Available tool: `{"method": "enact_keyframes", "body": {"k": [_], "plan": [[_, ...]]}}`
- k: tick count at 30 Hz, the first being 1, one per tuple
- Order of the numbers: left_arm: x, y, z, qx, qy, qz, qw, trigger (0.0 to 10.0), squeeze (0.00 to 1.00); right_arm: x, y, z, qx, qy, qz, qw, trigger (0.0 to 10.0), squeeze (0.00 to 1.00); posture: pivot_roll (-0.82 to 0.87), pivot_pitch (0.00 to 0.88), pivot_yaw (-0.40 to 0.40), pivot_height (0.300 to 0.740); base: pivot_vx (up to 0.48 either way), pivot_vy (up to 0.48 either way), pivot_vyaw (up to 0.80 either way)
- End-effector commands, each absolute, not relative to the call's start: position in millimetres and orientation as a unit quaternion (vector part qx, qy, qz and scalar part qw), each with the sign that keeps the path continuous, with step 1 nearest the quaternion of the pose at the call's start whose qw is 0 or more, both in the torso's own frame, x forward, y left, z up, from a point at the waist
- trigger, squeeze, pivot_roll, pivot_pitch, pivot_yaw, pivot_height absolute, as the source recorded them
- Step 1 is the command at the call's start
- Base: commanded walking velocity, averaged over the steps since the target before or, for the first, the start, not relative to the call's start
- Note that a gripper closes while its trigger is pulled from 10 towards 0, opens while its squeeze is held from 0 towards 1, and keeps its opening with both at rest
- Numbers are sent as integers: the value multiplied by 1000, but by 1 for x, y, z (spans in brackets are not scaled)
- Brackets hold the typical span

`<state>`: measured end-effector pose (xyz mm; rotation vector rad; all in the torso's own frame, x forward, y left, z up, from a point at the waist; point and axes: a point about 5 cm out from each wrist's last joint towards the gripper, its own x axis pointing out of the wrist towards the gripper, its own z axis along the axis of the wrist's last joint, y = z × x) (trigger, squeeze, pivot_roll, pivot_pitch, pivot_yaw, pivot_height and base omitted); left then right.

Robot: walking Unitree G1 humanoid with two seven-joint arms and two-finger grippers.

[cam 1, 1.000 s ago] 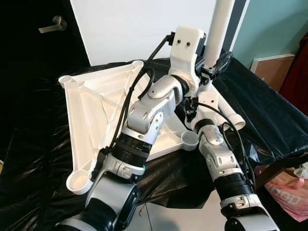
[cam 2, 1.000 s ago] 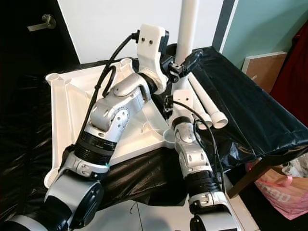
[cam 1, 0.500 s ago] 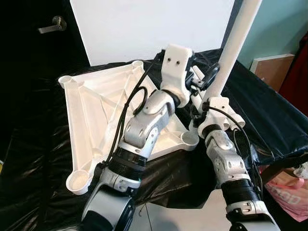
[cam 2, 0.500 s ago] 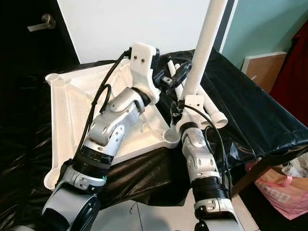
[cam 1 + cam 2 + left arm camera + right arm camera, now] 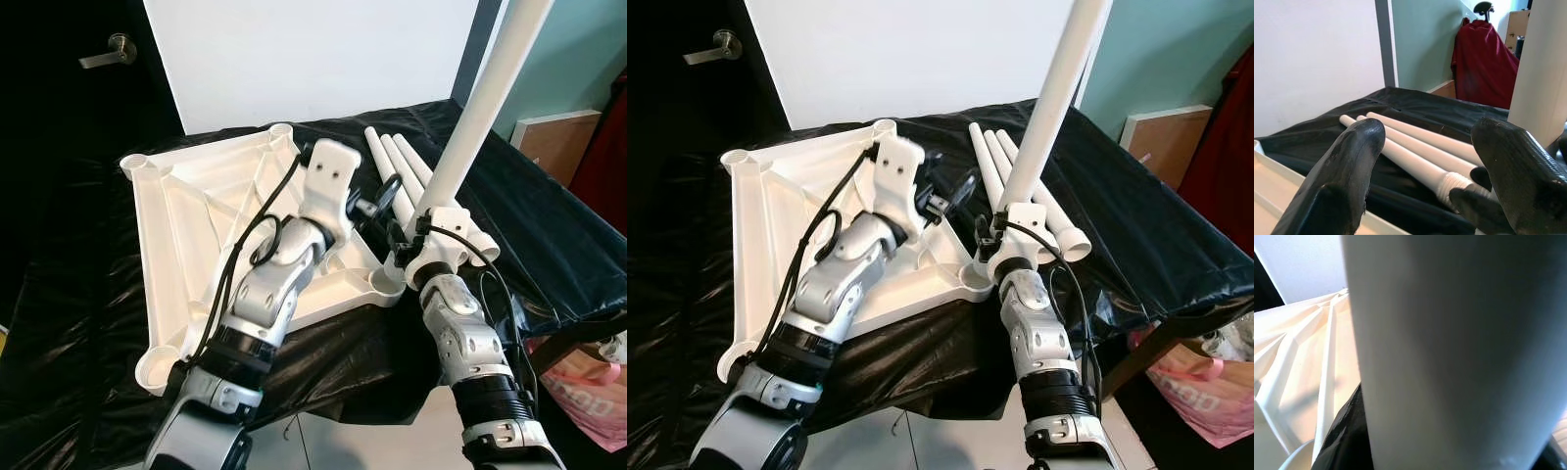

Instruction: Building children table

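1 white leg (image 5: pixel 487 98) in right gripper (image 5: pixel 411 233), tilted

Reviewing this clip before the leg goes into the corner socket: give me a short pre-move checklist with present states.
1. Right gripper shut on the held table leg: ok.
2. Held leg upright: not ok, it tilts with its top toward the robot's right.
3. Leg's lower end over the near corner socket of the upturned tabletop: cannot tell, the wrist hides it.
4. Left gripper out of the way: ok, it is open, beside the leg, holding nothing.
5. Three spare legs lying on the black sheet: ok.
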<state>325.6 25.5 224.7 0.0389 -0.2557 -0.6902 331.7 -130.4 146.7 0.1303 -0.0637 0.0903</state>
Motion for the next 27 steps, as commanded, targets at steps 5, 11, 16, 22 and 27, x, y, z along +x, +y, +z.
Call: {"method": "enact_keyframes", "body": {"k": [5,11,16,22,27], "plan": [[316,25,208,35,-105,-396,911,10000,0,331,-126,149,68,-43,65,995,10000,0,-195,0,13,740,0,0,0],[295,24,196,33,-87,-482,871,10000,0,331,-123,150,62,-48,72,994,10000,0,-188,0,7,740,0,0,0],[284,26,183,44,-61,-521,850,10000,0,330,-119,148,35,-54,86,994,10000,0,-188,0,10,740,0,0,0],[280,27,175,46,-44,-524,849,10000,0,330,-117,143,32,-47,99,993,10000,0,-185,1,8,740,0,0,0],[277,29,169,51,-31,-526,848,10000,0,330,-118,135,34,-33,102,994,10000,0,-183,9,7,740,0,0,0]]}}
